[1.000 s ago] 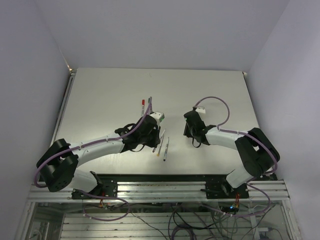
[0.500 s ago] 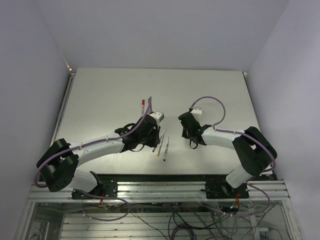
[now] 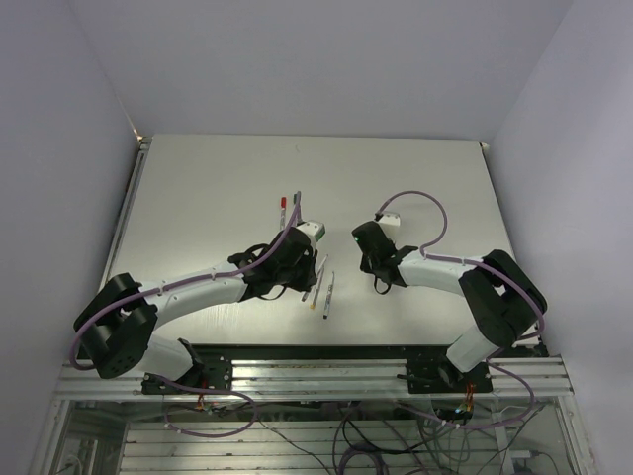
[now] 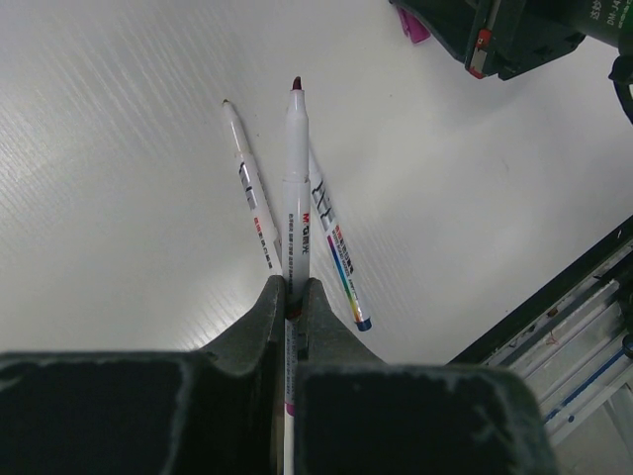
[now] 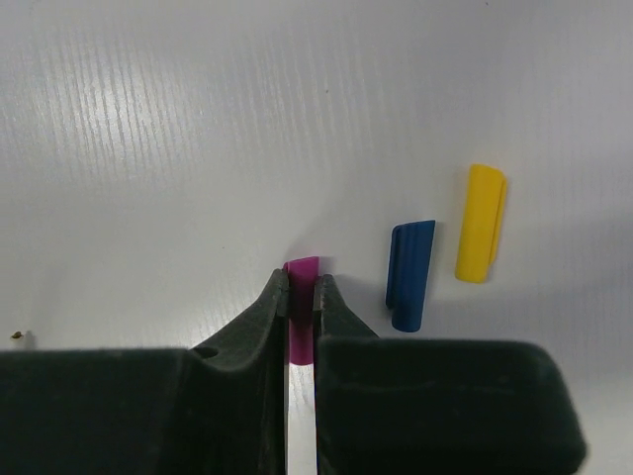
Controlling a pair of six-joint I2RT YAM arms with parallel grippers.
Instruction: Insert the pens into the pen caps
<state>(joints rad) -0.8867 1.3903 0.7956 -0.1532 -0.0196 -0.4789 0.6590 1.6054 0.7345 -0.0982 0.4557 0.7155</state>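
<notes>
My left gripper (image 4: 294,287) is shut on a silvery pen (image 4: 297,178) whose dark magenta tip points away, held above the table. Under it lie two more pens: an orange-tipped pen (image 4: 249,188) and a blue-ended pen (image 4: 336,252). My right gripper (image 5: 302,280) is shut on the magenta cap (image 5: 302,297), its end sticking out past the fingertips, low over the table. A blue cap (image 5: 408,272) and a yellow cap (image 5: 480,223) lie just to its right. In the top view the left gripper (image 3: 300,269) and the right gripper (image 3: 376,269) face each other across a small gap.
Two more pens (image 3: 288,208) lie side by side behind the left arm, one with a red end. The two loose pens (image 3: 323,287) lie near the table's front edge (image 3: 326,345). The right gripper's body (image 4: 495,35) shows at the top right of the left wrist view.
My right gripper has moved a little to the left, toward the left gripper, and has just shut on the magenta cap. The left gripper has held still with its pen.
</notes>
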